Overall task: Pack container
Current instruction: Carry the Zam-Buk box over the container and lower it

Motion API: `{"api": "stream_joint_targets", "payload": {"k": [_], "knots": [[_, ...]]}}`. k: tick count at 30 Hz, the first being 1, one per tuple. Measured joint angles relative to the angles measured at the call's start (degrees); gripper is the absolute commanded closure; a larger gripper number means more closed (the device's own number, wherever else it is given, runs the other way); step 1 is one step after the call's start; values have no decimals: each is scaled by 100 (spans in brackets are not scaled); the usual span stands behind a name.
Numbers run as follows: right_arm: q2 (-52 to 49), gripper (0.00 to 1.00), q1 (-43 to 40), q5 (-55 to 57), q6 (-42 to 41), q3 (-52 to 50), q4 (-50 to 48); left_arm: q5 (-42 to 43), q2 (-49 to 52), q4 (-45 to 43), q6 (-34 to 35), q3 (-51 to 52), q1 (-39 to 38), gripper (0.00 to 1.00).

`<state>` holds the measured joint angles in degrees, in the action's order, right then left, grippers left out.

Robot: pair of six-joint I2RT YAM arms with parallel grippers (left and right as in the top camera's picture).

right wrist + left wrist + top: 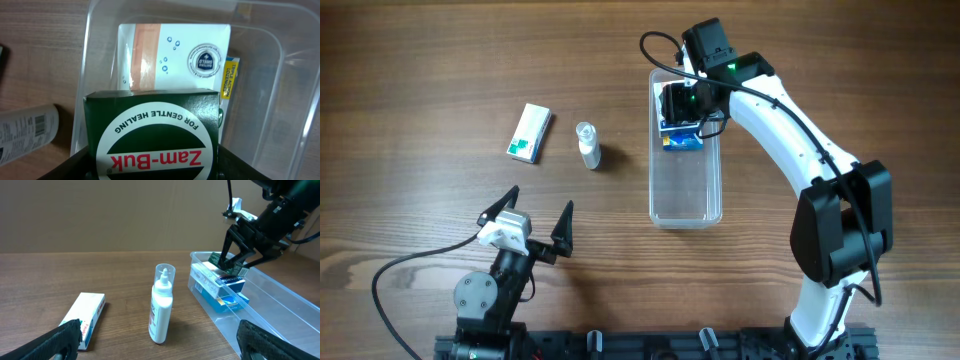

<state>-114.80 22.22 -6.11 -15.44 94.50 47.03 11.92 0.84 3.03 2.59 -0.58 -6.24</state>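
Note:
The clear plastic container lies lengthwise right of centre; it also shows in the left wrist view and the right wrist view. My right gripper is shut on a green Zam-Buk box and holds it over the container's far end. Below it lie a white box and a blue box. My left gripper is open and empty near the front left. A white bottle stands upright and a white-green box lies flat, both left of the container.
The bottle and the white-green box stand ahead of my left gripper. The right arm reaches over the container's far end. A black cable loops at the front left.

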Motion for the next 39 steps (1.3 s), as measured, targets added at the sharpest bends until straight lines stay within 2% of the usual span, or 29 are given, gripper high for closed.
{"api": "stream_joint_targets", "payload": {"k": [6, 16, 39], "knots": [[0, 34, 0, 87, -22, 0, -197, 0, 0, 0, 0, 0, 0, 0], [0, 27, 4, 129, -63, 0, -256, 0, 0, 2, 0, 0, 0, 0], [0, 32, 4, -131, -221, 0, -92, 0, 0, 0, 0, 0, 0, 0]]}}
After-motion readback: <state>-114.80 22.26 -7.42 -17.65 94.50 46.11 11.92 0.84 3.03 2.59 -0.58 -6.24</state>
